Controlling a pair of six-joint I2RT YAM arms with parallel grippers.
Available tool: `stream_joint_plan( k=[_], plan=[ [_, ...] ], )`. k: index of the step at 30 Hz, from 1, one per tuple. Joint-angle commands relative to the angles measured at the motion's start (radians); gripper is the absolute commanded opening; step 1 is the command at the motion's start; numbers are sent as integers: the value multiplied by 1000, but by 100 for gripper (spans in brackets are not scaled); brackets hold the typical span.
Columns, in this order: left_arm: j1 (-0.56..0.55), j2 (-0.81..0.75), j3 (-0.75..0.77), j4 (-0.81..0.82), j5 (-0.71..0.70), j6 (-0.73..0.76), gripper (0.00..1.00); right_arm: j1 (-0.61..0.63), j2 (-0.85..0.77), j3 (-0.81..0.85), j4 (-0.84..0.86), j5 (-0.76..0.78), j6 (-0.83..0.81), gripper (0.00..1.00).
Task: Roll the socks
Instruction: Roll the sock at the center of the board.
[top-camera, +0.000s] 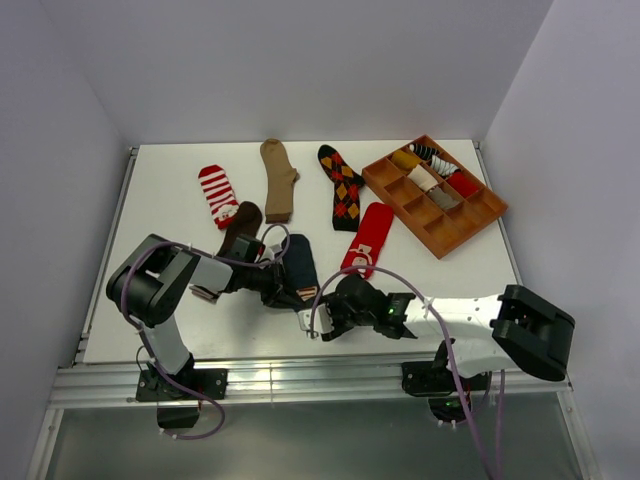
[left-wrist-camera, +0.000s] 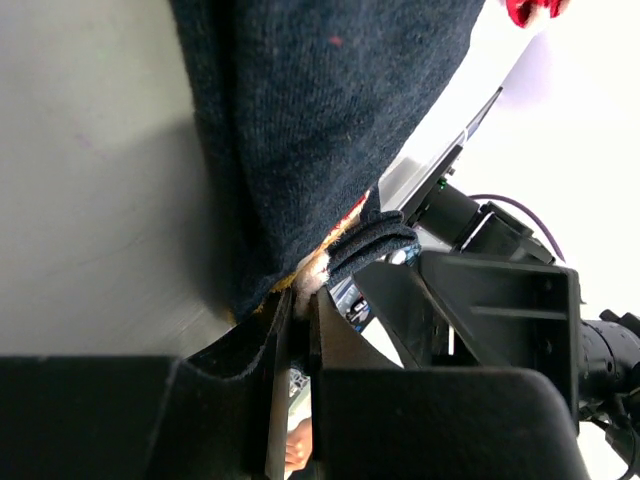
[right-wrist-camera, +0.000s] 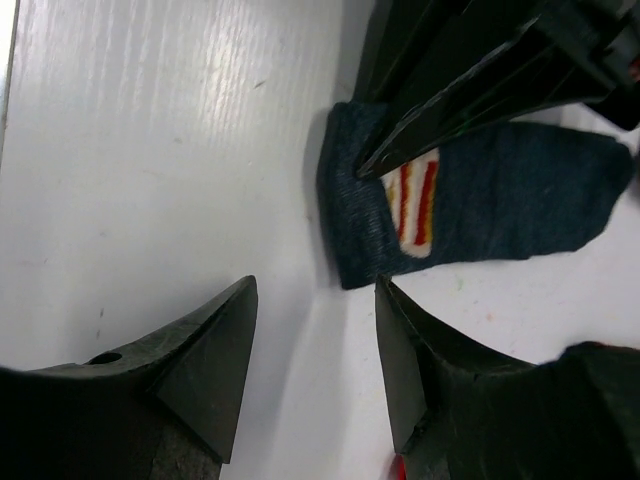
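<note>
The navy sock with a picture (top-camera: 301, 262) lies at the near middle of the table. My left gripper (top-camera: 290, 291) is shut on its near end; in the left wrist view the fingers (left-wrist-camera: 298, 305) pinch the navy sock's (left-wrist-camera: 330, 120) edge. My right gripper (top-camera: 318, 318) is open and empty just short of that end; in the right wrist view (right-wrist-camera: 315, 290) the navy sock (right-wrist-camera: 500, 205) lies just beyond the fingertips, with the left gripper's fingers (right-wrist-camera: 450, 95) on it. The dark brown (top-camera: 240, 226), red-white striped (top-camera: 218, 193), tan (top-camera: 278, 178), black argyle (top-camera: 343, 187) and red (top-camera: 369, 238) socks lie flat behind.
A brown wooden compartment tray (top-camera: 478, 222) stands at the back right with several rolled socks in its far compartments. The red sock lies close to the right of the navy one. White walls close in the table on three sides.
</note>
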Motion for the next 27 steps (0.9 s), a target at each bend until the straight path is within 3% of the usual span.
stream_joint_plan(
  k=[1,4,12,23,26,27],
  plan=[
    [-1,21,-46,-136,-102,80,0,45,10,-19,188,76,-61,58],
    [-1,17,-51,-149,-110,91,0,81,27,-36,250,111,-80,58],
    [-1,20,-53,-165,-109,111,0,98,82,9,215,71,-95,52],
    [3,32,-42,-197,-93,166,0,98,176,44,238,70,-96,51],
    [6,30,-39,-222,-93,173,0,98,190,49,245,70,-87,48],
    [9,30,-40,-219,-90,170,0,97,193,50,238,68,-84,42]
  ],
)
